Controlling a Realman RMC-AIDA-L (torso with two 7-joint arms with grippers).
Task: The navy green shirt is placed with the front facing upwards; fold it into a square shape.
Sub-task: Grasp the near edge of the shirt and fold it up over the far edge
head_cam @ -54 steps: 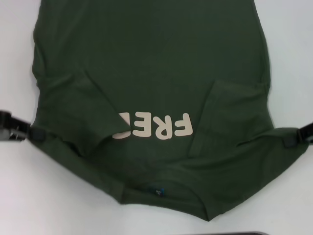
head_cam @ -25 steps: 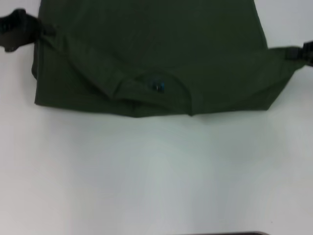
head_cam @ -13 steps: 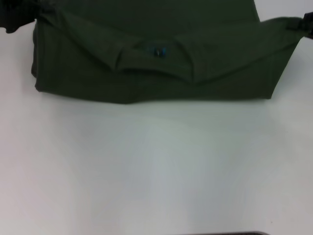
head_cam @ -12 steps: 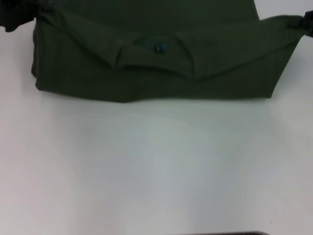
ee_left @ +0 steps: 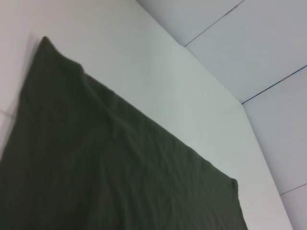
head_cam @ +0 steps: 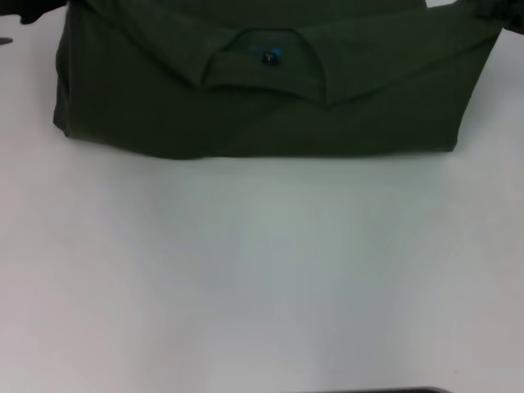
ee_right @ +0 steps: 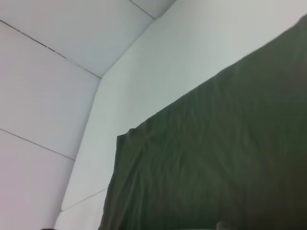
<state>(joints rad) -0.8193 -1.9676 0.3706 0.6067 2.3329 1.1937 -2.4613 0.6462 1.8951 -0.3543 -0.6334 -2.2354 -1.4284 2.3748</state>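
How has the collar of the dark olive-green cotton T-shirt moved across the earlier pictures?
Yes: the dark olive-green cotton T-shirt's collar was carried away from the near white table edge, folding over.

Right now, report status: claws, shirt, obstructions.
Left claw and right claw at shirt's far corners, grip unclear. Collar end folded over the body, label up. Nothing in the way.

Shirt (head_cam: 262,106) lettering hidden (folded under).
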